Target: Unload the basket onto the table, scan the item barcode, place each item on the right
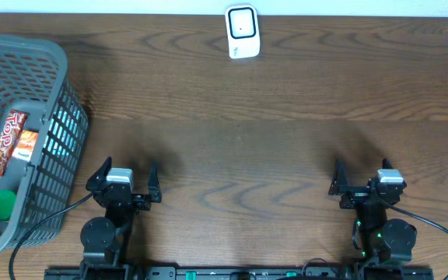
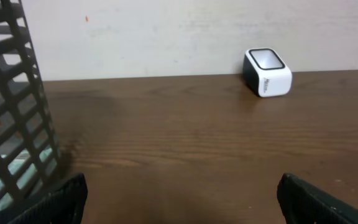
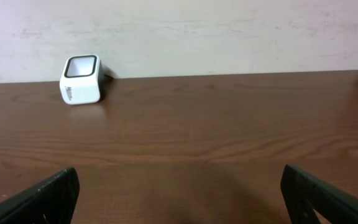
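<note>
The white barcode scanner [image 1: 242, 31] stands at the far middle of the table, by the wall; it also shows in the left wrist view [image 2: 267, 71] and the right wrist view [image 3: 81, 79]. Items lie in the grey mesh basket [image 1: 29, 45] at the left: a red-orange "TOP" bar [image 1: 8, 144], a green-capped thing [image 1: 1, 204] and a light blue packet [image 1: 64, 132] seen through the mesh. My left gripper [image 1: 128, 173] [image 2: 180, 186] is open and empty, just right of the basket. Far to the right, my right gripper [image 1: 362, 175] [image 3: 179, 176] is open and empty too.
The basket's wall [image 2: 17, 112] rises close on the left of the left gripper. Bare dark wood table [image 1: 239, 140] lies between the grippers and the scanner. A pale wall backs the table's far edge.
</note>
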{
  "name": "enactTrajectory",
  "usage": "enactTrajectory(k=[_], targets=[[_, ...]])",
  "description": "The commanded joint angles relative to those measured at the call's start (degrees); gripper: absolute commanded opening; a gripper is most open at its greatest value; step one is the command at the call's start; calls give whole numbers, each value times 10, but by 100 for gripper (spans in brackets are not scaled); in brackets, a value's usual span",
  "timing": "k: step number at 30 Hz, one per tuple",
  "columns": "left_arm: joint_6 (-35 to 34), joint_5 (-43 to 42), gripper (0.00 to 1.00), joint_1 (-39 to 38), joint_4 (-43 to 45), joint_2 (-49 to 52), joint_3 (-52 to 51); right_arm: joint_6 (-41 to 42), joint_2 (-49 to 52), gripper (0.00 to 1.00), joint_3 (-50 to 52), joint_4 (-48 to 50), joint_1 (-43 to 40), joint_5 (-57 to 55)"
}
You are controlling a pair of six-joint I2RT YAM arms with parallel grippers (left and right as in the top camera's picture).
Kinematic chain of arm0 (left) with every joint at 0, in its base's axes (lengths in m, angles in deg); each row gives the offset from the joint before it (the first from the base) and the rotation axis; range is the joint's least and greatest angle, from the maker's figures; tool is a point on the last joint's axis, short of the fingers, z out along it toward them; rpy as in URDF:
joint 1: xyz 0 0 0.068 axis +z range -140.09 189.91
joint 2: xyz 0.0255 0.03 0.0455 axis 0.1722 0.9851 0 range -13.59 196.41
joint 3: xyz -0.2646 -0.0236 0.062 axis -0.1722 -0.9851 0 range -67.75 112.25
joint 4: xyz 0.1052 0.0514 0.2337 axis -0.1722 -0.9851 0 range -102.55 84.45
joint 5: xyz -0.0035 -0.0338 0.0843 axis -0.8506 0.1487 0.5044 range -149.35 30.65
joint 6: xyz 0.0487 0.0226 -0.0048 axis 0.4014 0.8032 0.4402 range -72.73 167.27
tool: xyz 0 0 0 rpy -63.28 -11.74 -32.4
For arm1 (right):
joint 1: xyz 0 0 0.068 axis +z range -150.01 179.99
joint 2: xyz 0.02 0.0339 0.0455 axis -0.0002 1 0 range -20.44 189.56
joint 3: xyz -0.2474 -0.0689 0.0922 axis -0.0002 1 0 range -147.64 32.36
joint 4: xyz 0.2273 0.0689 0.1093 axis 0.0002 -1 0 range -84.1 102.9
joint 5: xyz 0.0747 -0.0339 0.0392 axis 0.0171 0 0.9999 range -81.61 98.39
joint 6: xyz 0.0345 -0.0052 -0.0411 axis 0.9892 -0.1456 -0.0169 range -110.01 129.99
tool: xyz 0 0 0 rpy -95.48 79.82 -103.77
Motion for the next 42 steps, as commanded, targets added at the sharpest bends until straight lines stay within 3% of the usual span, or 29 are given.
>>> enactTrajectory(k=[1,13,19,23,35,42], targets=[[-15,-12,98,-2,-13,5,33,2,-1,99,-2,-6,-5,-3],[-30,-21,98,-2,-37,126,134,2,-1,99,-2,-6,-5,-3],[-29,-122,98,-2,-66,231,247,2,-1,99,-2,-6,-5,-3],[-29,-234,98,-2,-85,276,287,2,-1,99,-2,-6,-5,-3],[-90,-253,98,-2,-91,312,295,2,-1,99,-2,-6,-5,-3],[-92,-280,98,-2,-129,314,395,2,-1,99,-2,-6,-5,-3]])
